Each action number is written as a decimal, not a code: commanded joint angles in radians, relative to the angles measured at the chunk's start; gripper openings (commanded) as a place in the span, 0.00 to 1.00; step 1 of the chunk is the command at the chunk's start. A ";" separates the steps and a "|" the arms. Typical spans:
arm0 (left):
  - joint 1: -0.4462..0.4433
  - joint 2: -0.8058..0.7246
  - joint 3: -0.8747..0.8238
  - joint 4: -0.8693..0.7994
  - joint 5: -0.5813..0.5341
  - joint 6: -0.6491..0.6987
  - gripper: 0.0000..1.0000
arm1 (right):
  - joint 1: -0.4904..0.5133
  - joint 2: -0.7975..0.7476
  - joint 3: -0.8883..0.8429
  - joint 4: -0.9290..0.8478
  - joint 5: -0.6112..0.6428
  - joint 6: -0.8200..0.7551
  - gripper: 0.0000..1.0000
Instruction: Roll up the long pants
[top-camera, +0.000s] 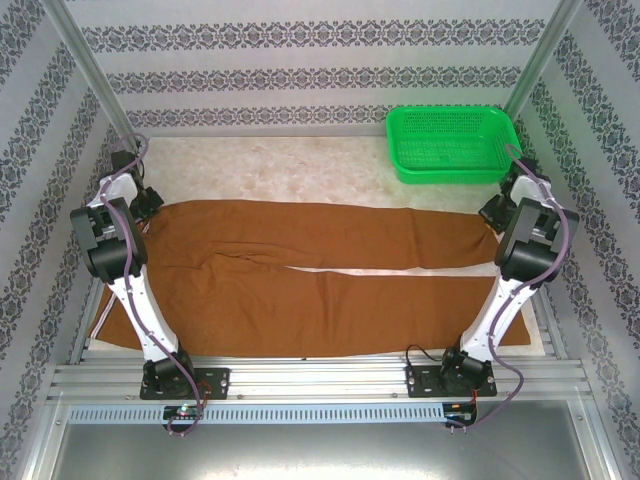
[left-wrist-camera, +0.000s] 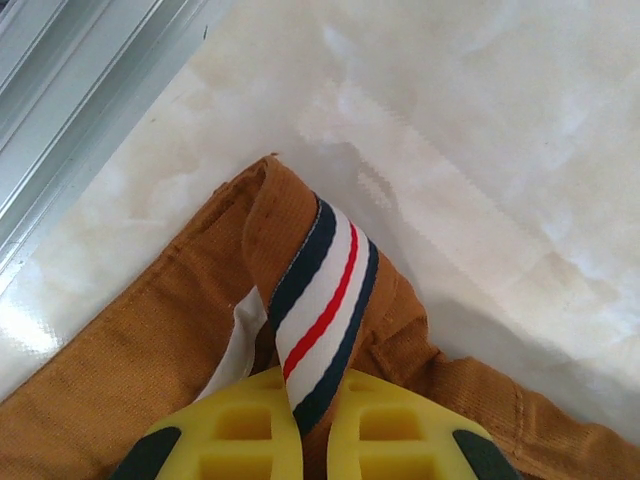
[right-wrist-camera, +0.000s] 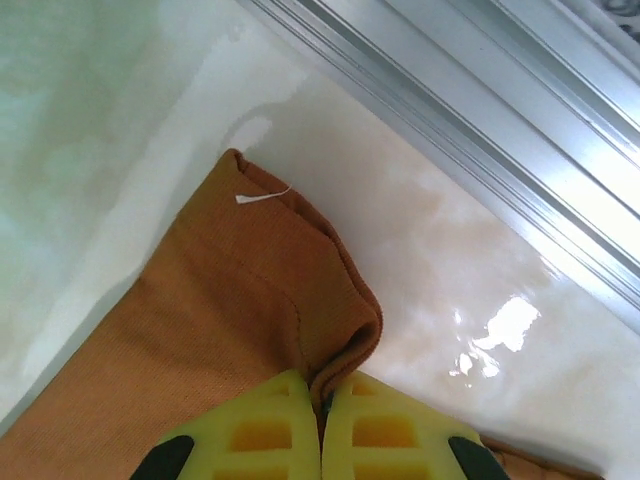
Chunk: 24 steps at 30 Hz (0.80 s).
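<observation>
The long pants (top-camera: 320, 270) lie flat across the table, rust-brown, with the waist at the left and both legs running to the right. My left gripper (top-camera: 148, 205) sits at the far left corner of the waist. In the left wrist view its yellow fingers (left-wrist-camera: 240, 430) are shut on the waistband, pinching a navy, white and red striped band (left-wrist-camera: 325, 290). My right gripper (top-camera: 495, 212) is at the far leg's end. The right wrist view shows it (right-wrist-camera: 322, 415) shut on the folded hem (right-wrist-camera: 340, 330) of that leg.
A green plastic basket (top-camera: 452, 143) stands at the back right, just behind the right arm. Aluminium rails run along the table's sides (right-wrist-camera: 480, 110) and its near edge (top-camera: 320, 380). Patterned walls close the cell on three sides.
</observation>
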 joint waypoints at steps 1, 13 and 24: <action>-0.007 -0.078 -0.032 0.019 -0.014 -0.068 0.00 | 0.020 -0.151 -0.021 0.001 0.011 0.010 0.00; -0.039 0.066 0.385 -0.103 -0.067 -0.202 0.00 | 0.034 -0.126 0.231 0.018 -0.004 0.012 0.00; -0.061 0.205 0.782 -0.250 -0.110 -0.229 0.00 | 0.051 -0.135 0.157 0.210 -0.037 0.033 0.00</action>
